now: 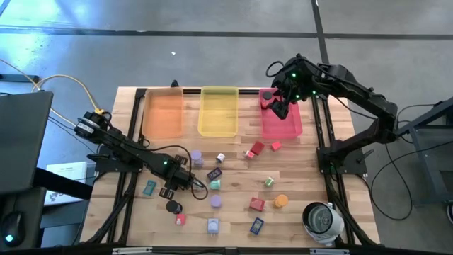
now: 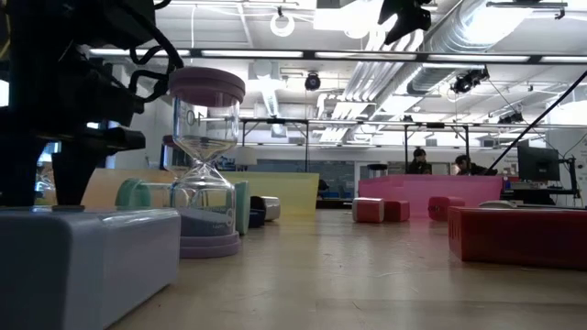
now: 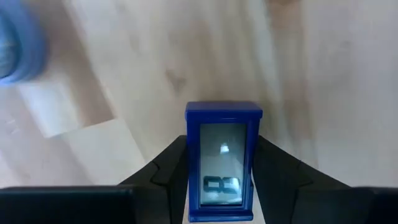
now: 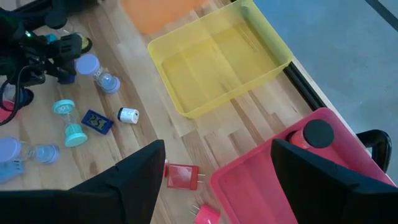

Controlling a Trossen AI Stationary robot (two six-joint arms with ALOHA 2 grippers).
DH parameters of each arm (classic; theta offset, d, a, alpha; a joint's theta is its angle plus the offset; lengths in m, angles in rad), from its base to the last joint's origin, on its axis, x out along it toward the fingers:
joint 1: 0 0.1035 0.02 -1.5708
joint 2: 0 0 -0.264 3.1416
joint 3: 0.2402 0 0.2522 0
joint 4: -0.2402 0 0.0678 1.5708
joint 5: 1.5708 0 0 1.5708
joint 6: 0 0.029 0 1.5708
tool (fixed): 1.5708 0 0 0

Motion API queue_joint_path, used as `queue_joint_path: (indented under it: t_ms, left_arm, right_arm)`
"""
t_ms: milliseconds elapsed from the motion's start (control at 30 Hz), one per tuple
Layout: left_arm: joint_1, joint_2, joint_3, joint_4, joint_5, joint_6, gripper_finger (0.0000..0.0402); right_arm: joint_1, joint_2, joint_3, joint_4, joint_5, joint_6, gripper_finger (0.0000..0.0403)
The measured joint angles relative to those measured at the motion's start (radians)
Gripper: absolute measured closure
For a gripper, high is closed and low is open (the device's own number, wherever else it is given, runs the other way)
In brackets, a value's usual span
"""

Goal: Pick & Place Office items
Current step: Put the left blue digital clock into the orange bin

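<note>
One legible marking: blocky digits, apparently "88", on the screen of the blue timer [image 3: 224,163] in the left wrist view. That view alone shows it: a rectangular blue-framed piece with a grey display, held between the left gripper's [image 3: 222,180] two dark fingers, which press its long sides. In the high view the left gripper [image 1: 185,180] is low over the table's [image 1: 297,166] left-centre, hiding the timer.

The right gripper [image 4: 217,180] hangs over the pink tray [image 4: 261,186], fingers wide apart, holding nothing. The right wrist view shows a red piece with a black round top [image 4: 316,134] in the tray's corner, a red cube [image 4: 181,175] on the wood just outside the tray, a small white cylinder [image 4: 128,115], a dark blue flat rectangle [image 4: 97,121], a teal hourglass lying on its side, and lavender ones standing upright.

The low view shows a standing lavender-capped hourglass [image 2: 207,165] with clear glass, a lavender block [image 2: 87,261] close to the lens, red blocks at right, and people seated far behind.

The high view shows the orange tray [image 1: 164,113], the yellow tray [image 1: 218,110], both translucent plastic, items scattered over plank wood, and a white-grey round device [image 1: 323,221] at the near right corner.
</note>
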Motion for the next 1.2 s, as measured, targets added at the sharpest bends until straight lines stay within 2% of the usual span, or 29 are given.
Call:
queue_joint_path:
  t_ms: [167,500,700,1000,1133,1200]
  left_arm:
    - [-0.006,-0.078,0.001,0.001,-0.047,-0.076,0.0269]
    - [-0.017,-0.225,0.089,-0.018,-0.056,-0.190,0.0269]
    - [0.003,-0.291,0.208,-0.094,-0.252,-0.295,0.0269]
    - [0.137,-0.318,0.438,-0.264,-0.403,-0.298,0.0269]
    - [0.248,-0.318,0.533,-0.413,-0.486,-0.299,0.0269]
    - [0.320,-0.321,0.574,-0.492,-0.498,-0.354,0.0269]
  right_arm:
    - [0.000,0.000,0.000,0.000,0.000,0.000,0.0119]
    - [0.000,0.000,0.000,0.000,0.000,0.000,0.0119]
    - [0.000,0.000,0.000,0.000,0.000,0.001,0.0119]
    - [0.000,0.000,0.000,0.000,-0.001,0.023,0.0119]
    - [0.000,0.000,0.000,-0.001,-0.006,0.023,0.0119]
    - [0.000,0.000,0.000,-0.001,-0.007,0.023,0.0119]
